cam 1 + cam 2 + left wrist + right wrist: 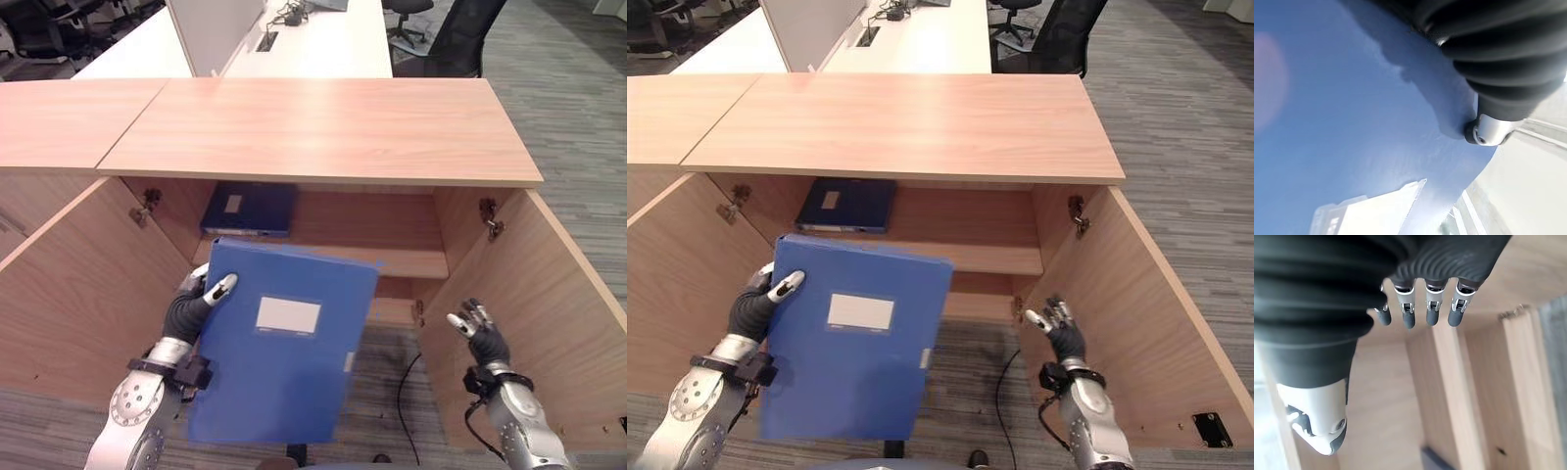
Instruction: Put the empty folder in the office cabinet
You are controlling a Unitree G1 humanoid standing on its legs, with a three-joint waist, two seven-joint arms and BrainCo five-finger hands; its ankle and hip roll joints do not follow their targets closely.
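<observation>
Nearest the camera, the left hand (pixel 196 304) grips the blue folder (pixel 279 362) by its upper left edge, thumb curled over the front face and fingers hidden behind it. The folder hangs tilted in the air in front of the open cabinet (pixel 323 137), its lower end toward the floor and its top corner level with the shelf edge. A white label (pixel 288 314) sits on the folder's front; no writing on it can be read. In the left wrist view the blue cover (pixel 1342 122) lies right against the hand, with the pale label at its edge.

To the right, the right hand (pixel 1058 328) is held up beside the inside of the right cabinet door (pixel 1156 313), fingers spread and relaxed, holding nothing and touching nothing. The right wrist view shows its fingers (pixel 1431 313) straight, pointing at the wooden panels.

Farther in, the cabinet's two doors stand wide open. On the shelf (pixel 411 259) inside, toward the left, a dark blue folder (pixel 250 208) lies flat, with a small white label whose text is too small to read.

Beyond the cabinet top stand a white desk (pixel 323 44) with a grey divider (pixel 211 29), and a dark office chair (pixel 460 34) on grey carpet (pixel 568 108).
</observation>
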